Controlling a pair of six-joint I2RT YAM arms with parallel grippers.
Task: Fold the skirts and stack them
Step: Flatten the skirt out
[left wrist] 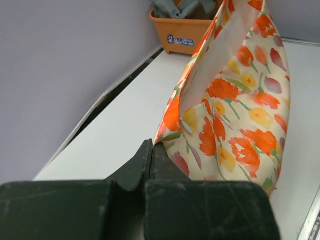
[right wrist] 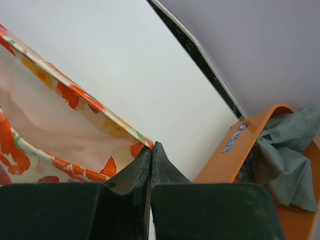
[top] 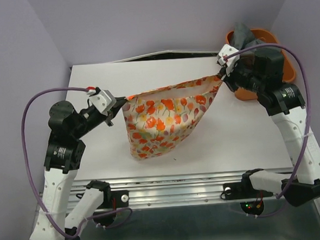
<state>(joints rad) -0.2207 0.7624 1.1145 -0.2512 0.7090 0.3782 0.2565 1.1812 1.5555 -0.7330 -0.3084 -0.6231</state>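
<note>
**Top external view: printed skirt strung between both arms**

From above, the cream floral skirt hung as a sagging pouch between the two arms. Its upper edge ran nearly taut from the left to the far right, and its bulk drooped toward the near middle of the white surface. Whether the lowest part rested there could not be told.

The left fingers were pinched closed on one end of that upper edge. The right fingers were closed the same way on the other end, just beside the orange basket in the far right corner. The dark grey skirt lay crumpled inside the basket, not yet taken up.

The printed cloth looked thin, light and limp, with a pale lining showing inside the opening. It would probably keep no shape of its own, and would slump and crease wherever it was let down. The bound edge seemed the firmest place to hold. Both grips sat only at the fingertips, so a harder stretch might pull the fabric free. The grey skirt appeared thicker and bunched, and likely needed taking by an edge and spreading flat.
</note>
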